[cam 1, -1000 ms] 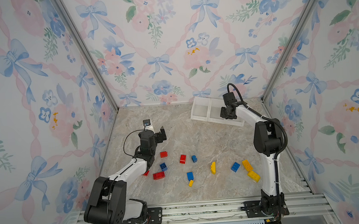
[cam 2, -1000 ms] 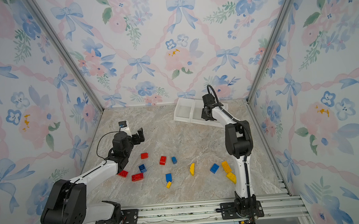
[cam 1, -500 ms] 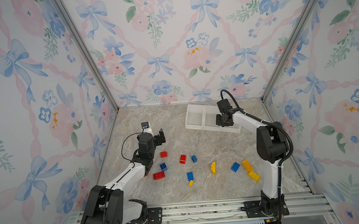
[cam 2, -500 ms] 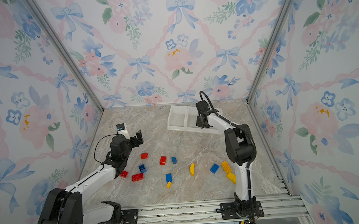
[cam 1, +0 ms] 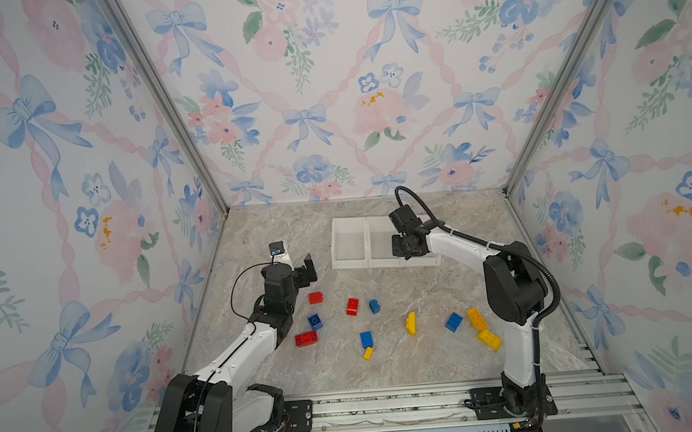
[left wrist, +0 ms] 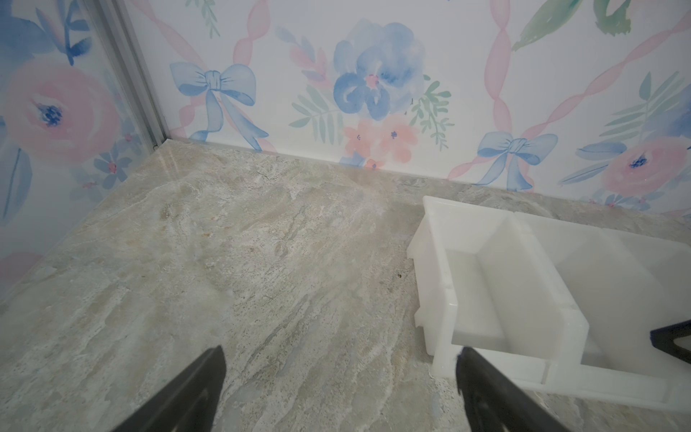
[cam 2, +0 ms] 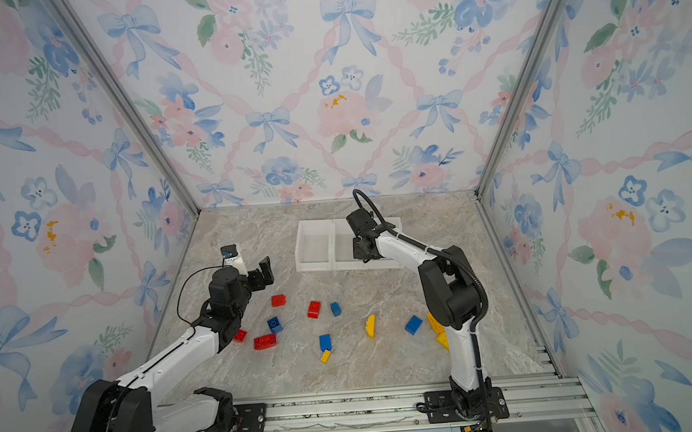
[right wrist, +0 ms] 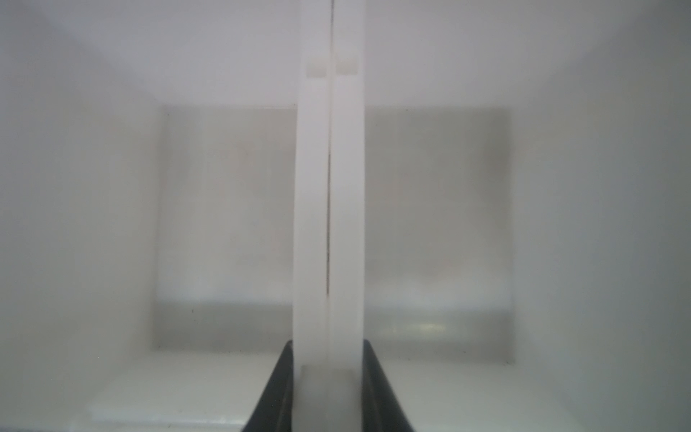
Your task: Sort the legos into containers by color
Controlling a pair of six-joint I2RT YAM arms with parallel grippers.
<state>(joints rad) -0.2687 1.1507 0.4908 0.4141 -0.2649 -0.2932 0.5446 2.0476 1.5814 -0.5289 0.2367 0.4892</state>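
The right gripper [right wrist: 327, 374] had its black fingers [right wrist: 377, 392] pinched on the doubled partition wall of the joined white plastic open-top containers [right wrist: 329, 187], with one finger down in each of two neighbouring compartments. The compartment floors on either side of those fingers were bare. In both top views the right wrist and its cable covered much of the containers' compartment farthest from the left fingers. The left gripper [left wrist: 340, 349] had its dark fingers [left wrist: 194, 392] spread wide and held nothing, with only beige marble tabletop [left wrist: 224, 262] between them. The containers' end compartment lay ahead of one left fingertip and close to it; in a top view the two stood apart. The legos [cam 1: 366, 339], small glossy plastic studded bricks, all lay on the marble outside the containers, behind both sets of fingers toward the arm bases. Nearest the left fingers was a small red brick [cam 1: 315, 297], just behind them. Further back, a blue square brick [cam 1: 314, 321] and a long red brick [cam 1: 306, 338] lay beside the left forearm. A yellow curved brick [cam 1: 411, 323] and a yellow rectangular brick [cam 1: 489, 339] lay well away from the right fingers, near that arm's upright link, which partly hid the rectangular one in a top view.
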